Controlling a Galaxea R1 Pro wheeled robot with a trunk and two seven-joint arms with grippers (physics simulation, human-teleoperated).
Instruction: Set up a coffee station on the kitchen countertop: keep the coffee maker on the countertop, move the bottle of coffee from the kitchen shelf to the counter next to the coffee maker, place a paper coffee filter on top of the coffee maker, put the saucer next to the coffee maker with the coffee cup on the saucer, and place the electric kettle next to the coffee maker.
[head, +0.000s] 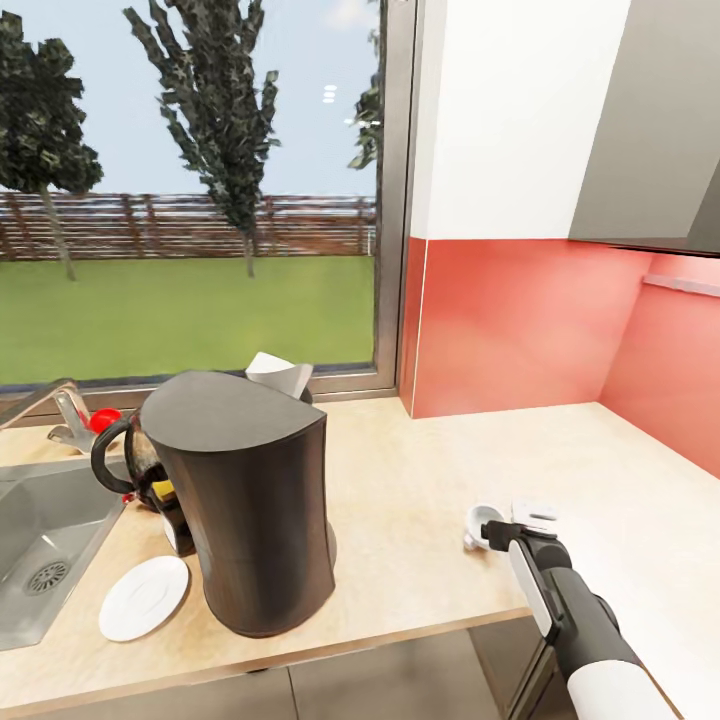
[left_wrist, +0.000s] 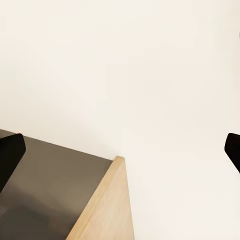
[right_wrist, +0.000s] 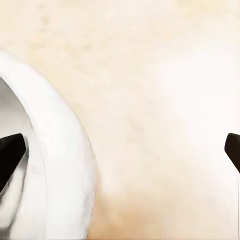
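You are holding the right gripper (head: 500, 530) low over the kitchen countertop (head: 420, 520), its fingers spread wide in the right wrist view, one tip inside the coffee cup (head: 480, 525) and nothing clamped yet. The cup is sitting close to the front edge, so you are working with little margin there but open worktop behind. The saucer (head: 143, 597) is waiting beside the coffee maker (head: 250, 500), well apart from the cup. Farther back, the paper coffee filter (head: 278, 375) is perching at the maker's rim, and the electric kettle (head: 125, 465) is standing in front of the maker, nearer the front edge. The left gripper (left_wrist: 120, 150) is hanging wide open.
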